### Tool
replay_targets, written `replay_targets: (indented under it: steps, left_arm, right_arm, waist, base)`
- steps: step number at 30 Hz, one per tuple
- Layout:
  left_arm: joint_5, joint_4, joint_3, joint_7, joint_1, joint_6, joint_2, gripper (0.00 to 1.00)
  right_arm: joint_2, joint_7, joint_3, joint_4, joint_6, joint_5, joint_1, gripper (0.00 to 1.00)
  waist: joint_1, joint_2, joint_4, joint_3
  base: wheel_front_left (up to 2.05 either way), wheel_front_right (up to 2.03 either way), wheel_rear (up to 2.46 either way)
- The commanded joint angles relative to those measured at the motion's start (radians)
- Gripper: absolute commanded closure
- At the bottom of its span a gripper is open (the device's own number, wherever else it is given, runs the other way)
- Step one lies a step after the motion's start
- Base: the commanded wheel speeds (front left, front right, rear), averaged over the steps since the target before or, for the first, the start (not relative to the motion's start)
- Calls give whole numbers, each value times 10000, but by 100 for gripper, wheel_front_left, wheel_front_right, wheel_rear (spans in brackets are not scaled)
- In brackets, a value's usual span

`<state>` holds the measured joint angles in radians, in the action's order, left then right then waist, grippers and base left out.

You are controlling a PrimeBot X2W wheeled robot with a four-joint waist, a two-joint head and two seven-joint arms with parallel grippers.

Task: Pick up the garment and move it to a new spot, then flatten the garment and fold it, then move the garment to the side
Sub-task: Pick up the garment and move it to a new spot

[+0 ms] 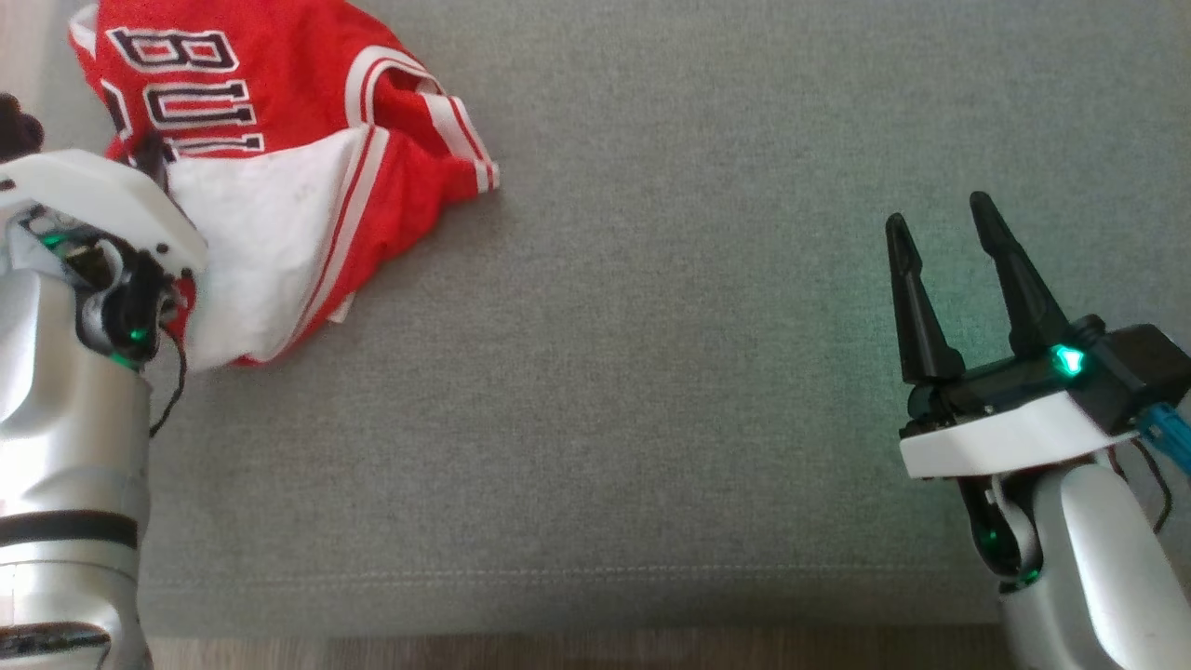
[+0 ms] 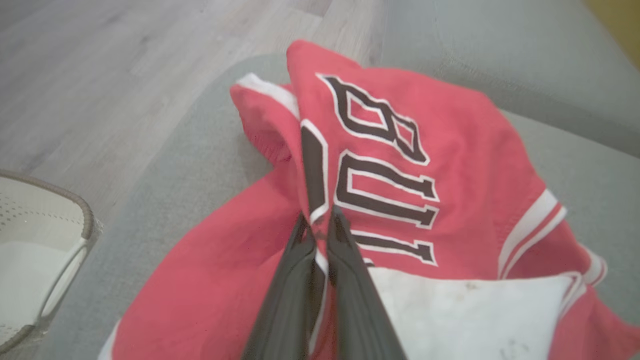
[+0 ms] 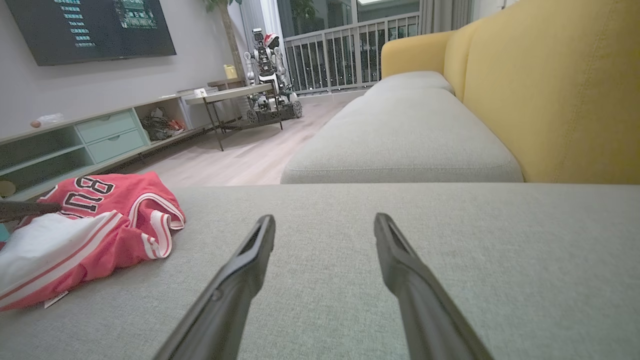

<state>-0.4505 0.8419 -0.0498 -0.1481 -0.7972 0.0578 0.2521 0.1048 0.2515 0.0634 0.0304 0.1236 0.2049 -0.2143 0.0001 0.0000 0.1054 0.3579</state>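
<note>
Crumpled red jersey (image 1: pixel 307 56) (white lining showing) on grey cushion (image 1: pixel 698 372).

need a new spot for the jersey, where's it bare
Bare: the grey cushion between the jersey and the open right gripper, down to its front seam. Crowded: the far left corner, where the left gripper pinches the jersey.
</note>
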Motion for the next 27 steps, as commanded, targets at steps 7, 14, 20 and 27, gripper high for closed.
replay_targets:
  steps: [7, 14, 20, 27]
  left_arm:
    - [11, -1354, 184, 1151, -370, 291, 577, 100]
    - [-141, -3120, -34, 1544, -10, 478, 459, 100]
    - [-339, -4928, -100, 1464, 323, 370, 183, 100]
    - [-177, -6402, -100, 1366, 556, -123, 152, 100]
  right_arm:
    - [-238, 82, 206, 24, 71, -58, 38, 0]
    - [-467, 95, 299, 289, 71, -136, 244, 0]
    - [-533, 99, 378, 422, 71, -119, 344, 0]
    - [-543, 101, 418, 408, 71, 188, 427, 0]
  waist:
    - [-1, 0, 237, -1042]
    - [-1, 0, 371, -1946]
    - [-1, 0, 272, -2424]
    - [-1, 0, -44, -2694]
  base:
    - [0, 0, 0]
    - [0, 0, 0]
    - [0, 0, 0]
    - [0, 0, 0]
